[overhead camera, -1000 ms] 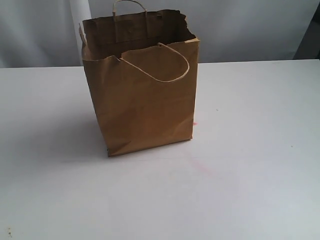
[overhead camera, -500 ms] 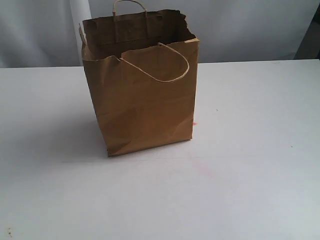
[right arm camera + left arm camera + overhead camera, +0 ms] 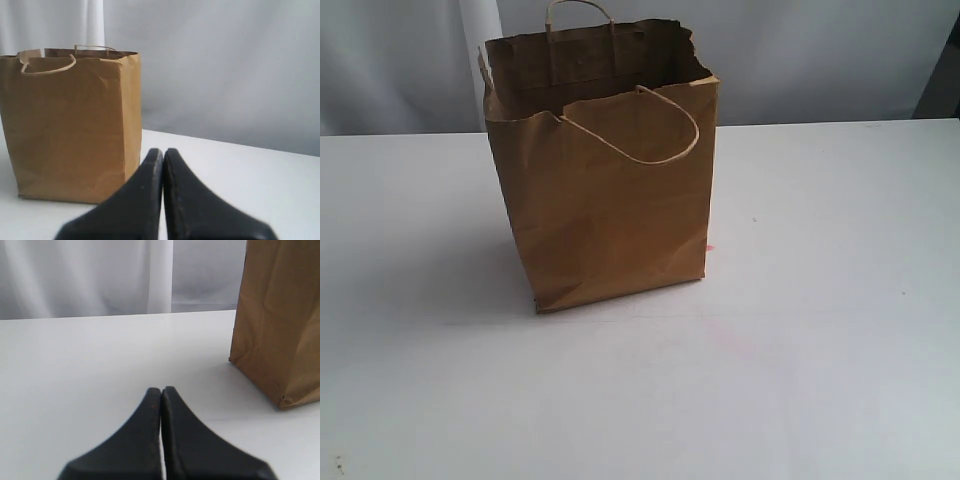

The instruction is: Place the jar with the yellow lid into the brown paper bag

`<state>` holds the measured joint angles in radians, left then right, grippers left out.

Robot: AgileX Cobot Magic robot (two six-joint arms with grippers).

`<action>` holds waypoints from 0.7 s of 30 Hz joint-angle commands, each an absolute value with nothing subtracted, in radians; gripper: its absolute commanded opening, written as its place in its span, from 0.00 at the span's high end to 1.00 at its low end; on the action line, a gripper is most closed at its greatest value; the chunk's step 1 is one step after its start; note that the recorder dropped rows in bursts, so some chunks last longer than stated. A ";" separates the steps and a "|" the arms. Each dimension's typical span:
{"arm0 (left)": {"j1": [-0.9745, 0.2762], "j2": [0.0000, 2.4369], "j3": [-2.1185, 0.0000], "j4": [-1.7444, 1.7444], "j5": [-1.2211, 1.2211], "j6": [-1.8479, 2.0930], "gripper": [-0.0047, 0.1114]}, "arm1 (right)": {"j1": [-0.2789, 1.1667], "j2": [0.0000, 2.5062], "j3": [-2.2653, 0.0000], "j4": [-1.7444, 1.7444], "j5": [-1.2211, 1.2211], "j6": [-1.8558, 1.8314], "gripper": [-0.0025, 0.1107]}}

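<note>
The brown paper bag [image 3: 605,190] stands upright on the white table [image 3: 820,300], its ragged top open and one cord handle drooping over the front. The left wrist view catches its lower corner [image 3: 280,325]; the right wrist view shows the whole bag [image 3: 70,125]. The yellow-lidded jar shows in no view. My left gripper [image 3: 161,389] is shut with nothing between its black fingers, low over bare table beside the bag. My right gripper [image 3: 163,150] is shut too, empty, a short way from the bag's side. Neither gripper appears in the exterior view.
A grey-white curtain [image 3: 800,50] hangs behind the table's far edge. A faint pink smear [image 3: 730,340] marks the tabletop in front of the bag.
</note>
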<state>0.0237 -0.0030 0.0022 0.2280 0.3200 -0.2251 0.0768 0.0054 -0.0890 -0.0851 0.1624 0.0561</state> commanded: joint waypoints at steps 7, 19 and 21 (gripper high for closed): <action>0.021 0.000 0.000 0.224 0.310 -0.229 0.95 | 0.070 0.000 -0.087 -0.086 0.300 0.057 0.98; 0.021 0.000 0.000 0.224 0.310 -0.229 0.95 | 0.070 0.000 -0.087 -0.086 0.300 0.057 0.98; 0.021 0.000 0.000 0.224 0.310 -0.229 0.95 | 0.070 0.000 -0.087 -0.086 0.300 0.057 0.98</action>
